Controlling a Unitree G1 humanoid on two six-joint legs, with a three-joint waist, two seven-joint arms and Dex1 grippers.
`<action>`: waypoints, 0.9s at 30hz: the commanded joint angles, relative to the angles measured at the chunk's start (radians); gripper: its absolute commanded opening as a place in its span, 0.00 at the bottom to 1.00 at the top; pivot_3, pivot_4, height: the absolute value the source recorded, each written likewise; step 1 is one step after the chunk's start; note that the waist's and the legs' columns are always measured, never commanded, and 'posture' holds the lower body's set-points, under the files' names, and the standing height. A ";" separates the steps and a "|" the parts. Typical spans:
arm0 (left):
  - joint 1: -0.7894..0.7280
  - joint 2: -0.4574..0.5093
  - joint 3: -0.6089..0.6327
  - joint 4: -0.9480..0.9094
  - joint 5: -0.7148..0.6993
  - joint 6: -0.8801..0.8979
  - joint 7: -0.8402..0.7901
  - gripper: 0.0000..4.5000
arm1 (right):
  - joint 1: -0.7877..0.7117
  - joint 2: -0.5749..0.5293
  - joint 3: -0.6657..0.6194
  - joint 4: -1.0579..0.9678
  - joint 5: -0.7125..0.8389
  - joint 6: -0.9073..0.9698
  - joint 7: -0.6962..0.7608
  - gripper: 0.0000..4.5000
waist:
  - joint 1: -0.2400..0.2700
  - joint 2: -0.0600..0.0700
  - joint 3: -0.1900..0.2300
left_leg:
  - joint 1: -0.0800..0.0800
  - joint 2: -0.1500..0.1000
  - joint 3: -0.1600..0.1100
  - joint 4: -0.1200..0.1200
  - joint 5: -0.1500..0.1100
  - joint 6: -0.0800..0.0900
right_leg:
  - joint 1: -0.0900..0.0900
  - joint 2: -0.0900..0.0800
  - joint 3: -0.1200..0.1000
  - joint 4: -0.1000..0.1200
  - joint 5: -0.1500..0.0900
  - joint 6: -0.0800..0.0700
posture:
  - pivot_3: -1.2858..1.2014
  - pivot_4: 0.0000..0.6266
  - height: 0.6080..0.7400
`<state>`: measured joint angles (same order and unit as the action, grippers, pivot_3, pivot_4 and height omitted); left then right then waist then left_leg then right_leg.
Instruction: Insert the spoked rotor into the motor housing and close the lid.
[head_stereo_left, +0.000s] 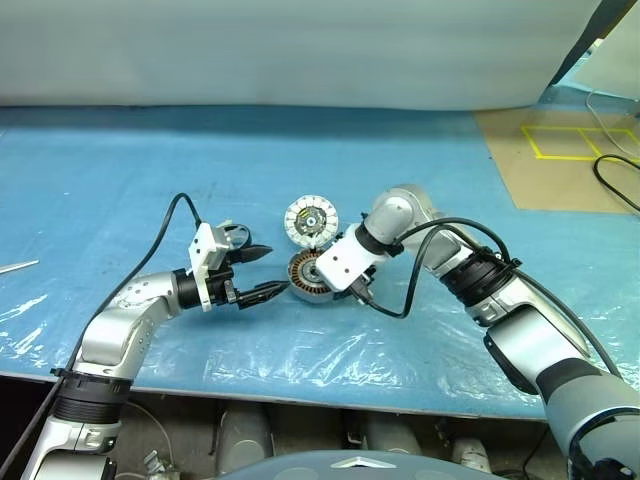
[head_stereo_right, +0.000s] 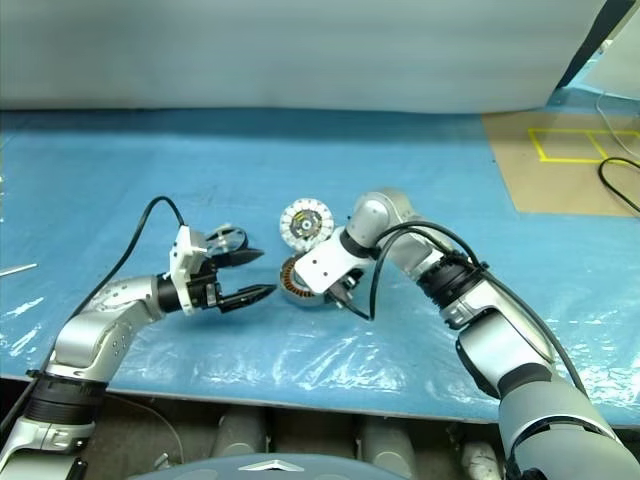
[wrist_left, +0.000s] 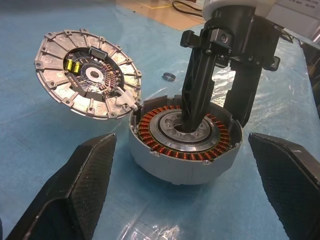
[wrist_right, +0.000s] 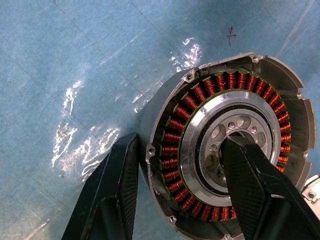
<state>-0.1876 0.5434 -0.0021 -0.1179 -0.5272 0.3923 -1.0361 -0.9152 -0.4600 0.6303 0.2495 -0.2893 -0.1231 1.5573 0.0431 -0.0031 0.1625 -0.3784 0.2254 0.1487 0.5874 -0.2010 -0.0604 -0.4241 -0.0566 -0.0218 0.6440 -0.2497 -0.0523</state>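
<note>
The motor housing, a rigid, weighty-looking metal cup, sits just beside the lid. The right gripper straddles its wall, one finger in the hub and one outside, half-closed on it, a sound hold clear of the fragile windings. The left gripper gapes wide, empty, just beside the housing.

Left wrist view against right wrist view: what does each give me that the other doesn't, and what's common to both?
Left wrist view adds: the lid, tilted against the rim of the motor housing, segmented face showing; a small dark ring on the blue sheet beyond; the left gripper, open wide.
Right wrist view adds: a pen mark on the sheet.
Both: the motor housing's copper windings and silvery hub, and the right gripper clamped across them, one finger in the hub, one outside the wall.
</note>
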 joint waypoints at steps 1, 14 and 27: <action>-0.014 0.009 0.009 -0.025 -0.011 -0.002 -0.010 1.00 | -0.020 -0.006 0.001 0.000 -0.002 -0.001 0.003 0.47 | 0.000 0.000 0.000 | 0.000 0.000 0.000 0.000 0.000 0.000 | 0.000 0.000 0.000 0.000 0.000 0.000 | 0.52 0.24 1.00; -0.023 0.006 0.014 -0.017 -0.010 -0.002 -0.008 1.00 | -0.042 -0.039 0.008 -0.097 0.065 0.057 0.051 0.99 | 0.000 0.000 0.000 | 0.002 0.000 0.000 0.000 0.000 -0.001 | 0.002 0.000 0.000 0.000 0.000 0.000 | 0.52 0.24 1.00; 0.008 0.010 0.031 -0.085 -0.038 0.021 0.012 1.00 | -0.119 -0.166 -0.148 -0.168 0.429 0.362 -0.022 0.99 | 0.005 -0.001 0.000 | 0.002 0.000 0.000 -0.001 0.000 -0.001 | 0.002 0.000 0.000 0.000 0.000 0.000 | 0.52 0.24 1.00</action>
<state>-0.1870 0.5474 0.0008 -0.1501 -0.5443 0.4108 -1.0302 -1.0473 -0.6064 0.5380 0.1018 0.1192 0.2115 1.5463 0.0482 -0.0036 0.1622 -0.3763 0.2250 0.1487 0.5867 -0.2007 -0.0611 -0.4217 -0.0567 -0.0215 0.6433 -0.2496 -0.0522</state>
